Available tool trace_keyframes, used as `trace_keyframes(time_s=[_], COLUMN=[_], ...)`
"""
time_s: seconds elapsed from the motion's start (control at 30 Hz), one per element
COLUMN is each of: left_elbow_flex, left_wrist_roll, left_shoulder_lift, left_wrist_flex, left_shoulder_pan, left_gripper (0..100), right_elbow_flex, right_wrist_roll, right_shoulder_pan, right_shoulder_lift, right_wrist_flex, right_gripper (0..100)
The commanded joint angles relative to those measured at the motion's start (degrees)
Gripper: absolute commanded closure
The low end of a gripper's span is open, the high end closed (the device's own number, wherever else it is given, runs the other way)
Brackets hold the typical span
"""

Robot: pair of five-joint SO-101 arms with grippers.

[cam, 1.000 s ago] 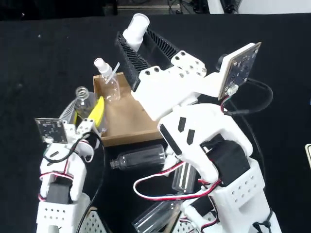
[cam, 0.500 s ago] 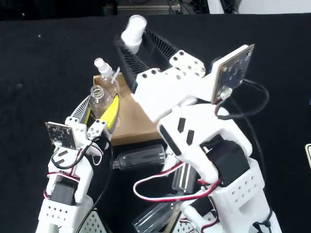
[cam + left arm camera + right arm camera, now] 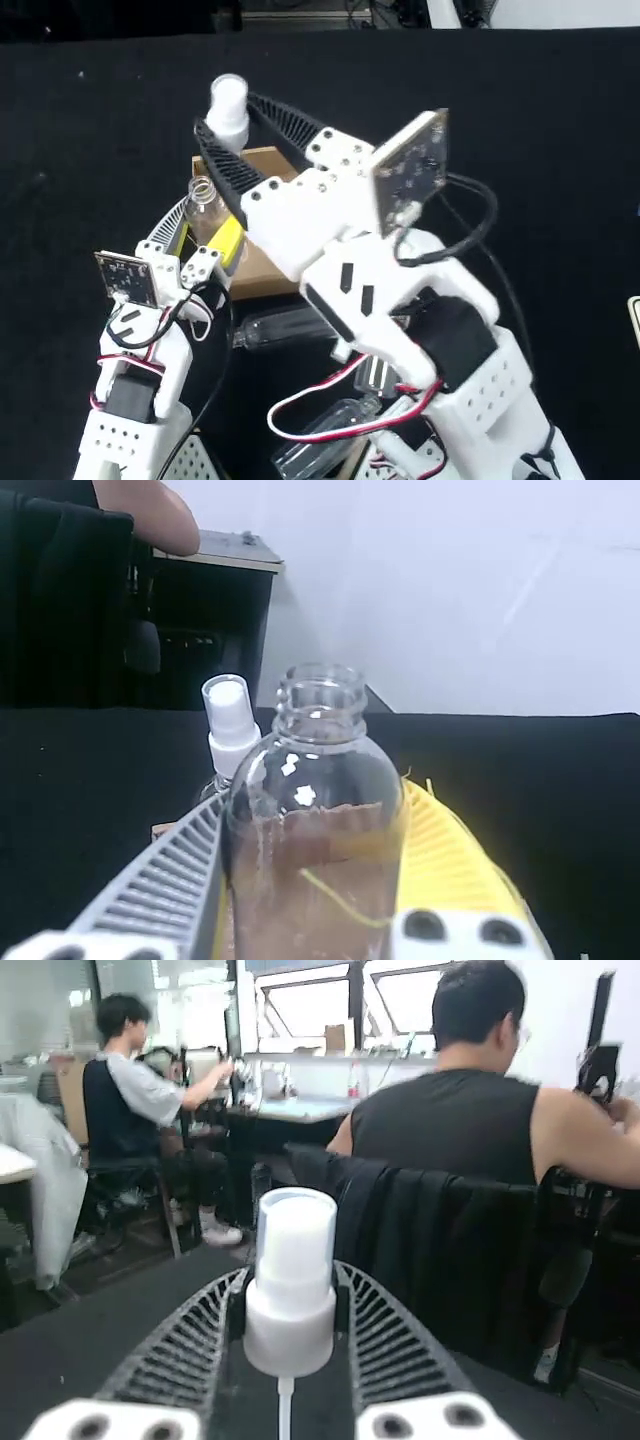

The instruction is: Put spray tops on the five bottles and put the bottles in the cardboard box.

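High view: my right gripper [image 3: 228, 113] clamps a white spray top [image 3: 228, 98] above the cardboard box [image 3: 264, 160]. My left gripper [image 3: 212, 212] grips an uncapped bottle [image 3: 205, 195] upright at the box's edge. Spare bottles [image 3: 285, 325] lie on the table [image 3: 80, 120] near the arm bases.

Left wrist view: the held bottle's neck is open, with a capped bottle [image 3: 228, 735] standing behind it.

Right wrist view: the top sits upright between the fingers, its tube hanging down.

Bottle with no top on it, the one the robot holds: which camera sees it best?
The left wrist view. The bottle stands upright and close, open threaded neck clear, between the fingers. The high view shows it small, from above, by the cardboard box.
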Motion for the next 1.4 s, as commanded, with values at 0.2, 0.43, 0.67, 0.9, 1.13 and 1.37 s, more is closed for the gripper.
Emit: trace_keyframes(time_s=[0.2, 0.43, 0.67, 0.9, 1.13, 1.37], left_elbow_flex=[1.45, 1.45, 1.45, 1.45, 1.45, 1.45], left_wrist_roll=[-7.3, -5.8, -5.8, -5.8, -5.8, -5.8], left_shoulder_lift=[-0.62, -0.62, -0.62, -0.62, -0.62, -0.62], left_wrist_flex=[-1.41, -1.41, -1.41, -1.41, -1.41, -1.41], left_shoulder_pan=[0.75, 0.75, 0.75, 0.75, 0.66, 0.57], left_gripper=[97, 97, 97, 97, 97, 97], right_elbow_flex=[6.37, 6.37, 9.98, 11.74, 12.26, 12.44], right_wrist_roll=[0.7, 0.79, 0.79, 2.02, 5.36, 5.1], right_shoulder_pan=[-1.14, -1.05, -0.97, -0.97, -1.05, -1.41], right_shoulder_lift=[0.57, 0.57, 0.66, 0.66, 4.53, 6.64], right_wrist_flex=[-10.64, -10.81, -17.93, -19.96, -20.04, -18.64], right_gripper=[98.6, 98.6, 98.6, 98.6, 98.6, 98.7])
